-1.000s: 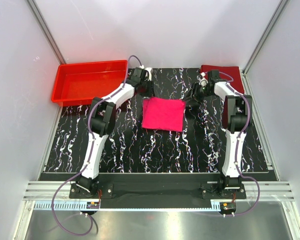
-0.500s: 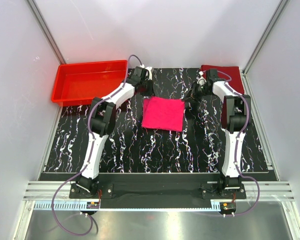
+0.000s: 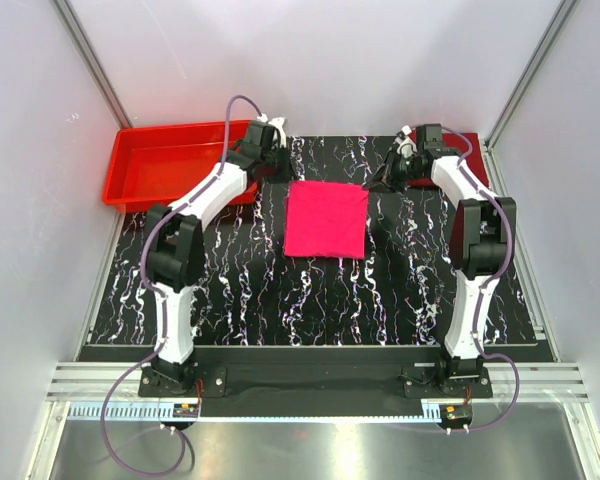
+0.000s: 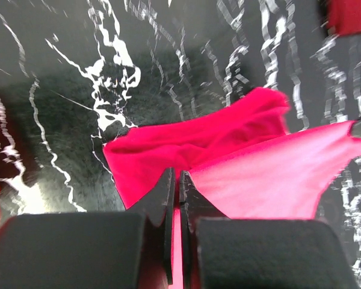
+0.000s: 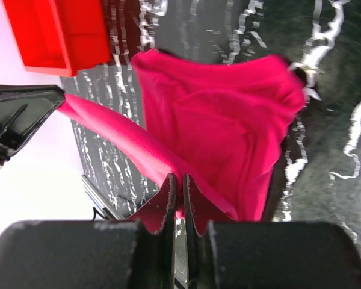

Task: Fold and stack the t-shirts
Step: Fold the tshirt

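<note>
Far left: red plastic tray (image 3: 140,172), on the marbled black table's (image 3: 230,285) far-left corner.

Left gripper (image 3: 282,170): clamped shut on the far-left corner of the magenta t-shirt (image 3: 326,222); in its wrist view, jaws closed with pink cloth (image 4: 271,174) caught between them (image 4: 175,179).

Middle of the table, between the two arms: the magenta t-shirt, already reduced to a compact, near-square panel. Far edge raised and drawn into a band running left to right between the grippers; the rest lying flat. Long axis, by a small margin, running near to far.

Right gripper (image 3: 380,180): likewise pinched shut on the far-right corner, pink fabric (image 5: 222,120) trapped in the jaws (image 5: 175,182).

Far right corner: maroon t-shirt (image 3: 477,152), partly hidden by the right arm, looking like a folded pad, long axis left to right.

Judged well along: both shirts compact, but well apart. Left to do: probably one more fold of the magenta one, then stacking.
</note>
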Robot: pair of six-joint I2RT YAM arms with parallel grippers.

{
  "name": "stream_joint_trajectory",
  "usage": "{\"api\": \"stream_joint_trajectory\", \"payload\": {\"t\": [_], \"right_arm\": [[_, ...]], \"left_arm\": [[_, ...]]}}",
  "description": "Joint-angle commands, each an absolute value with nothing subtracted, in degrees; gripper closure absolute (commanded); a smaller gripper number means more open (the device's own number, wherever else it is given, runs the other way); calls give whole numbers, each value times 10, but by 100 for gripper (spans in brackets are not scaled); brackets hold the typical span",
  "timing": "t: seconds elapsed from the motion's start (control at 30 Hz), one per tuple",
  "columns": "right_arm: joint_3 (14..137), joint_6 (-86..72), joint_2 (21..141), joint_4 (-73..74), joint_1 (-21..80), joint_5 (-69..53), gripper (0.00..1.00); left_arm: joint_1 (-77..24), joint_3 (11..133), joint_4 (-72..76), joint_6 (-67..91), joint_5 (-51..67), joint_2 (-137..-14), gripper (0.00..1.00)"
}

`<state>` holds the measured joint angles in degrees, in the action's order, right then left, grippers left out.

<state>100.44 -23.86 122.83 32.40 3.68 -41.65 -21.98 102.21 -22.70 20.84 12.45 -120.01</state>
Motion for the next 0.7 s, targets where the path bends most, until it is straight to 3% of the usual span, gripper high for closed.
{"api": "stream_joint_trajectory", "payload": {"t": [0.0,0.2,0.47,0.53,0.63,0.67], "right_arm": [[1005,-252,1194,308,44,-428,100],[1049,-252,1245,297,48,-433,99],[1139,-276,1347,250,49,-425,94],[1197,-272,1393,278,48,-421,93],[1236,-271,1423,285,46,-396,76],[1252,-265,1431,291,47,-391,70]], "left_arm": [[-214,1011,-228,217,84,-1148,100],[-205,1034,-266,233,61,-1165,100],[-200,1106,-250,219,29,-1277,99],[-194,1165,-266,212,45,-1346,86],[-192,1308,-323,194,28,-1422,80],[-190,1328,-323,193,23,-1426,71]]}}
